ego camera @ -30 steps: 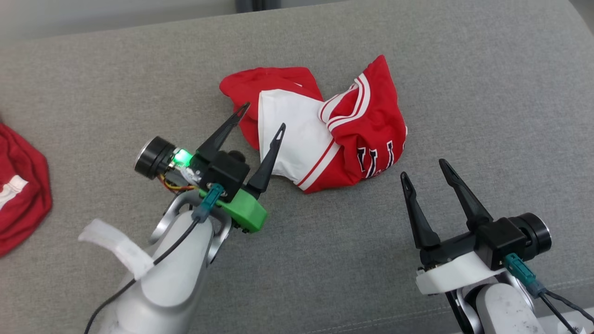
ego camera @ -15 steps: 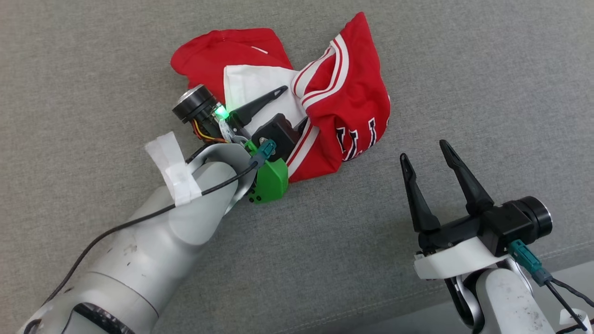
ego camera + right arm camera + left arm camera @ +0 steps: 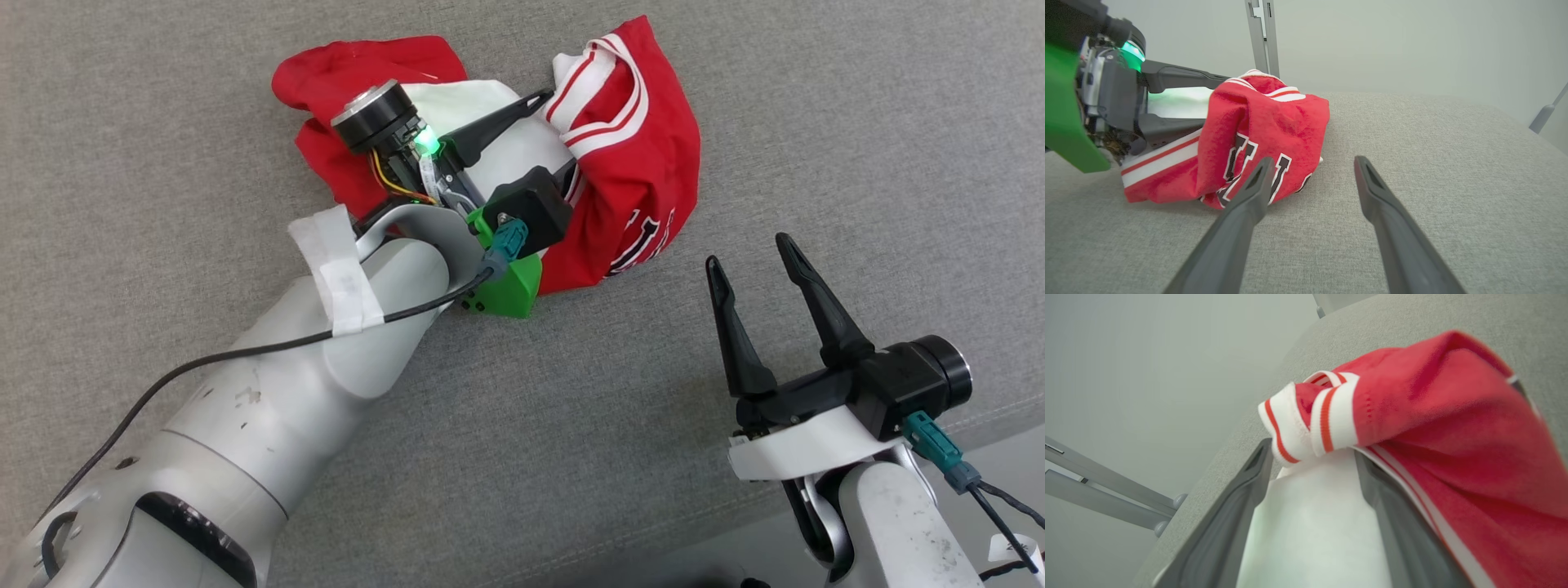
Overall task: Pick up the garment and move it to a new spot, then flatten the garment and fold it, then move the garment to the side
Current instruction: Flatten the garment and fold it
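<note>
Reaching forward since a second ago, the left hand has gone from short of the crumpled red-and-white jersey garment with striped trim to lying right in it, while the right hand has held its place nearer the robot. The garment lies in a loose heap toward the far side of the grey woven cushion, with black-and-white lettering on its near flank. Fingers of the left hand stand spread, straddling the white panel with nothing pinched yet; one finger lies over the white cloth, and the other seems to sit tucked under the red fold, though that fold hides its tip. Spread and empty, the right hand hovers just off the garment's near right edge, clear of the cloth. This cloth looks light, soft and limp, so it will likely sag and trail from any single hold. A pinch on the thicker striped ribbed band, or on several gathered layers, would probably hold better than one thin layer of white panel.
</note>
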You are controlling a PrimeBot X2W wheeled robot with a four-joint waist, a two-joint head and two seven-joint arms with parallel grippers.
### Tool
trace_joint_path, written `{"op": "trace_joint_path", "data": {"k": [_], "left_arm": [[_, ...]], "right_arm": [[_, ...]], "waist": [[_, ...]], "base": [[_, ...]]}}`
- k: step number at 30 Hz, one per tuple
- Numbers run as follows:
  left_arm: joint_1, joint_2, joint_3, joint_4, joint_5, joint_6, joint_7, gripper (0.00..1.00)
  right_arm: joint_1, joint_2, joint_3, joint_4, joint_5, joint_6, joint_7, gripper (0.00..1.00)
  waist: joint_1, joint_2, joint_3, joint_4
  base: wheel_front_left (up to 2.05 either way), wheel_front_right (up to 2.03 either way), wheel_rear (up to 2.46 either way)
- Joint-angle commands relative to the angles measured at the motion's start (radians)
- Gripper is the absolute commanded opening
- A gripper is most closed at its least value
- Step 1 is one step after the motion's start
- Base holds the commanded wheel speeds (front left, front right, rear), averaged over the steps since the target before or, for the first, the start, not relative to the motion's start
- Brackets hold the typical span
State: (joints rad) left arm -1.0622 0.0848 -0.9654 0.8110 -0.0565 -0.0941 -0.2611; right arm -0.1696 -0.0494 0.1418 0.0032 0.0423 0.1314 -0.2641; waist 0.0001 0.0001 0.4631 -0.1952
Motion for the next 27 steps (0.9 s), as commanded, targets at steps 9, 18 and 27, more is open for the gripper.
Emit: {"op": "trace_joint_path", "data": {"k": [9,18,27], "left_arm": [[-0.024,0.025,-0.082,-0.094,0.084,0.034,-0.004,1.00],[0.039,-0.011,-0.135,0.017,-0.048,-0.033,0.134,1.00],[0.057,-0.011,-0.268,0.039,-0.223,-0.041,0.246,0.00]], "right_arm": [[-0.001,-0.002,0.008,0.007,0.028,-0.001,0.000,1.00],[-0.020,-0.002,0.015,0.002,0.051,-0.001,0.000,1.00],[-0.015,-0.002,0.022,0.014,0.061,-0.001,0.000,1.00]], "waist": [[-0.0001,-0.0001,-0.010,-0.018],[-0.0001,-0.0001,0.000,-0.051],[-0.0001,-0.0001,-0.011,-0.058]], "base": [[0.00,0.00,0.00],[0.00,0.00,0.00],[0.00,0.00,0.00]]}}
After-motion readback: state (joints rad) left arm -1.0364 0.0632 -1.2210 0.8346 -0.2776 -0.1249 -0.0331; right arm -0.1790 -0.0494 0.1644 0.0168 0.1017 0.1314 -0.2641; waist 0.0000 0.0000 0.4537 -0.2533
